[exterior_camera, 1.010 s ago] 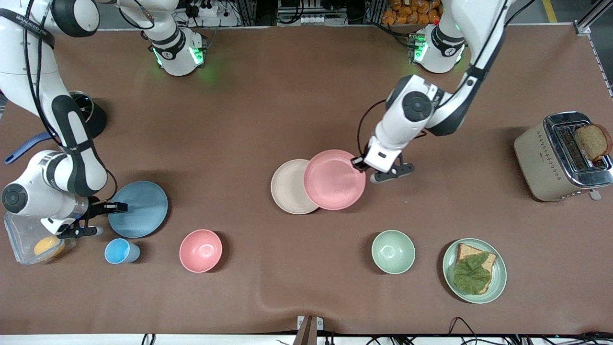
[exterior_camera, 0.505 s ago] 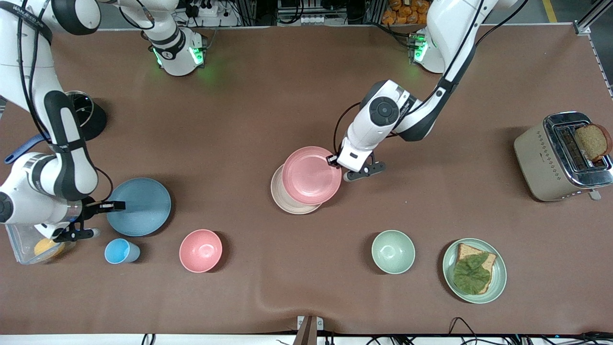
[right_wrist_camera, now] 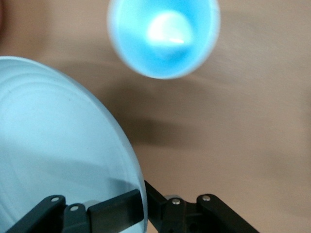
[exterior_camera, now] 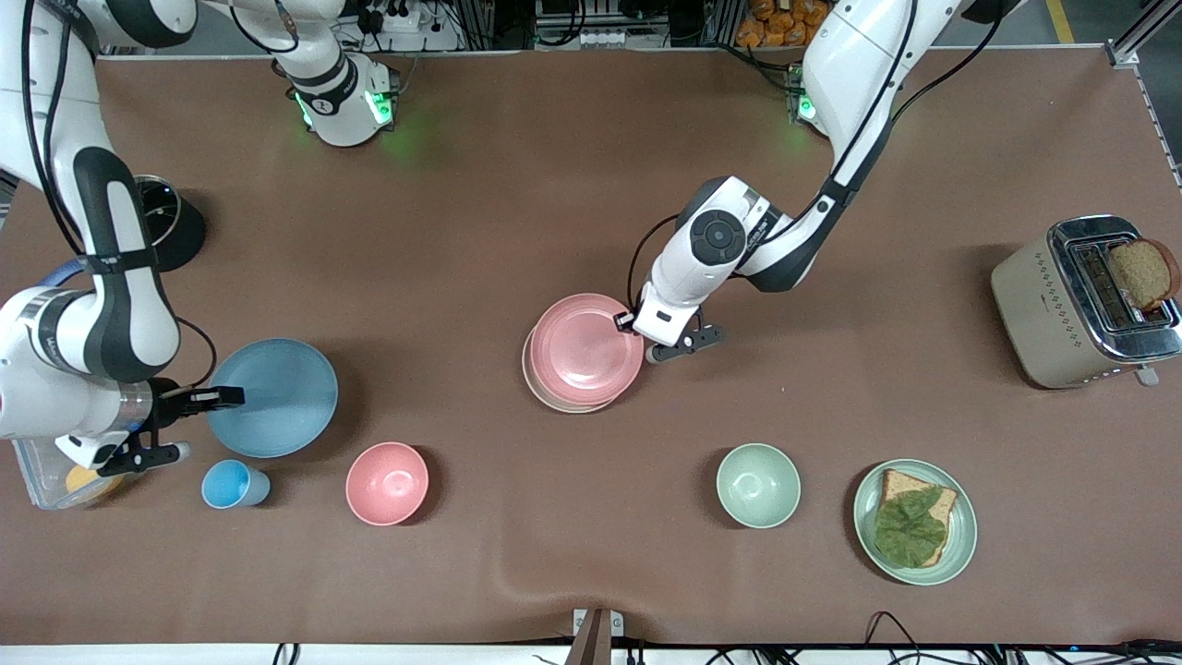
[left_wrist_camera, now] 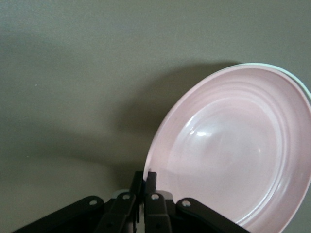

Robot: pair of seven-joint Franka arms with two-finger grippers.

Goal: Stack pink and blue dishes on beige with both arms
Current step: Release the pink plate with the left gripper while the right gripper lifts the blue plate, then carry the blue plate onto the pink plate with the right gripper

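Note:
The pink plate (exterior_camera: 586,349) hangs tilted over the beige plate (exterior_camera: 554,404), covering nearly all of it. Only a thin beige rim shows on the side nearer the front camera. My left gripper (exterior_camera: 632,320) is shut on the pink plate's rim at the edge toward the left arm's end. In the left wrist view the pink plate (left_wrist_camera: 233,150) is on the right, with the left gripper (left_wrist_camera: 146,177) pinching its rim. The blue plate (exterior_camera: 274,397) is raised slightly off the table, my right gripper (exterior_camera: 229,397) shut on its rim. The right wrist view shows the blue plate (right_wrist_camera: 48,145) and right gripper (right_wrist_camera: 144,199).
A small blue cup (exterior_camera: 231,484) and a pink bowl (exterior_camera: 387,483) stand nearer the front camera than the blue plate. A clear container (exterior_camera: 37,462) sits under the right wrist. A green bowl (exterior_camera: 758,485), a green plate (exterior_camera: 960,554) with bread, and a toaster (exterior_camera: 1043,314) lie toward the left arm's end.
The left arm carried the pink plate from beside the beige plate to nearly centred over it. The right gripper lifted the blue plate slightly.

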